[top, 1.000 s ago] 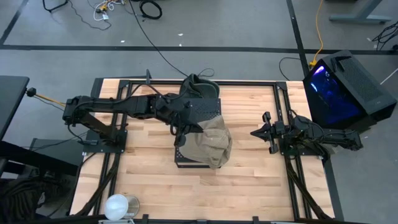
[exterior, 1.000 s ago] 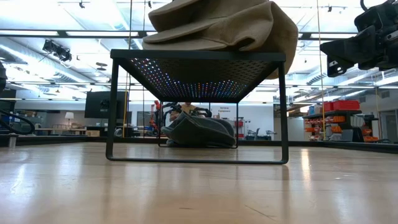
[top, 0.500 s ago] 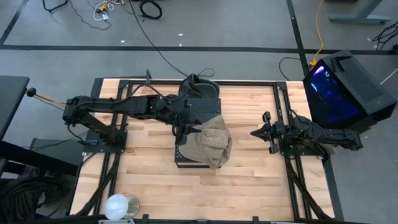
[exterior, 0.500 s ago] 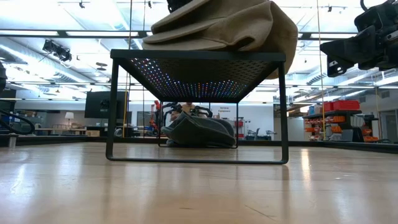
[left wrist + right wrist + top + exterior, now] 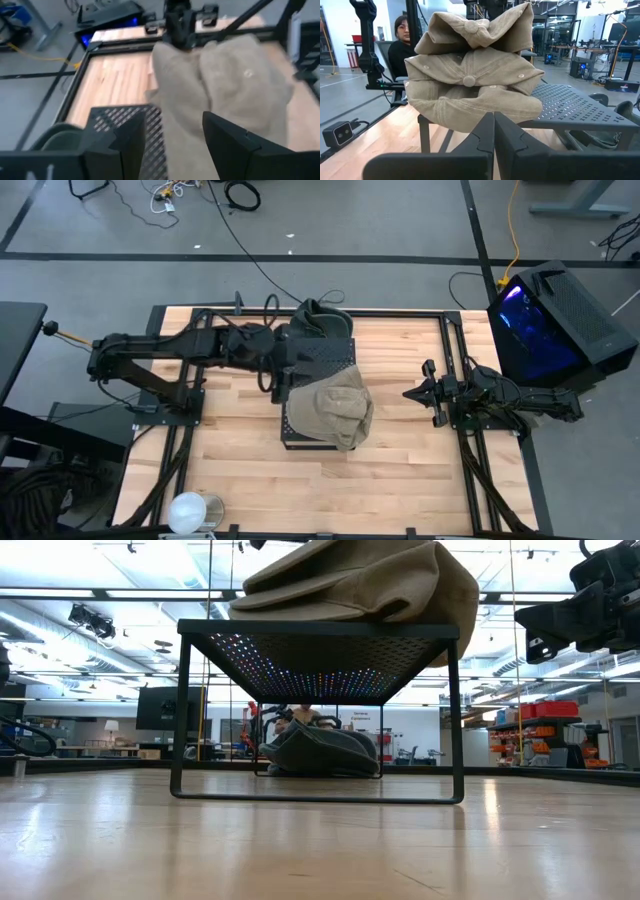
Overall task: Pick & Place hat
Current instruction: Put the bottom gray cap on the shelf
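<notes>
the left gripper hovers beside the tan hat with fingers apart and empty; the hat lies crumpled on the black mesh rack, part overhanging its edge. the place looks done, so next is pulling clear. the right gripper waits well apart, fingers pressed together

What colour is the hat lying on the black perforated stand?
The hat is plain tan, or khaki. It shows best in the right wrist view.
</notes>
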